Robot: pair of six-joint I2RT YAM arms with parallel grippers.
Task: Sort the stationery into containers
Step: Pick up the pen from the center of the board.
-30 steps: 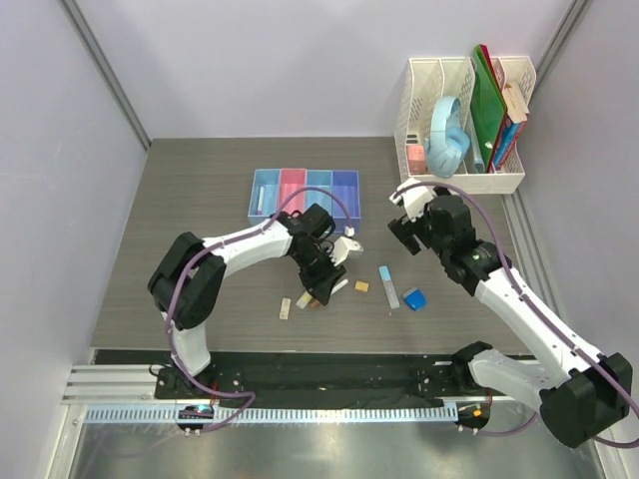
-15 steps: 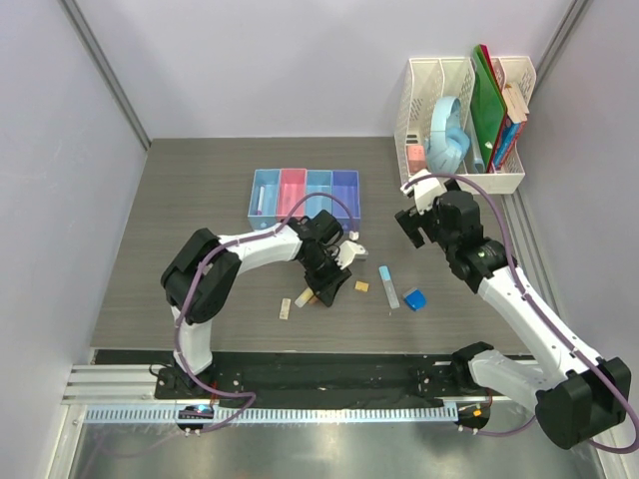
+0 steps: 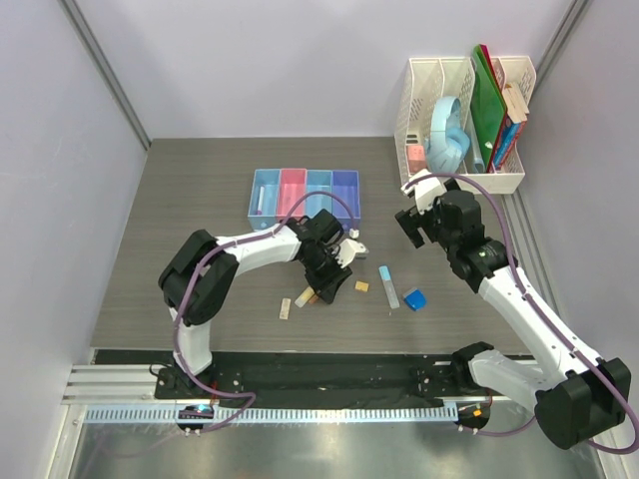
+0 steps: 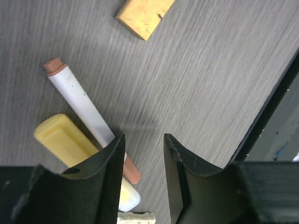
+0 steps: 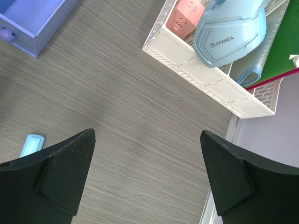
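My left gripper (image 3: 321, 283) hovers low over the table in front of the row of four bins (image 3: 304, 192). In the left wrist view its jaws (image 4: 144, 137) stand a little apart with bare table between them. The thin white pen (image 4: 79, 103) runs under the left finger (image 4: 110, 163), its pinkish end just showing in the gap. The yellow marker (image 4: 63, 140) lies beside the pen. The orange block (image 4: 142, 16) and beige block (image 4: 135, 218) lie close by. The pale blue stick (image 3: 386, 286) and blue wedge (image 3: 413, 298) lie to the right. My right gripper (image 3: 414, 226) is wide open and empty (image 5: 147, 135).
The tall white mesh file rack (image 3: 464, 180) stands at the back right with green folders, books and a pale blue case (image 5: 231, 32). The purple-blue bin's corner (image 5: 32, 18) and the pale blue stick (image 5: 32, 143) show in the right wrist view. The table's black front edge (image 4: 280, 107) is near.
My left arm has shifted a little right, its gripper staying over the pen and marker. My right gripper has moved slightly right and back, then held still.
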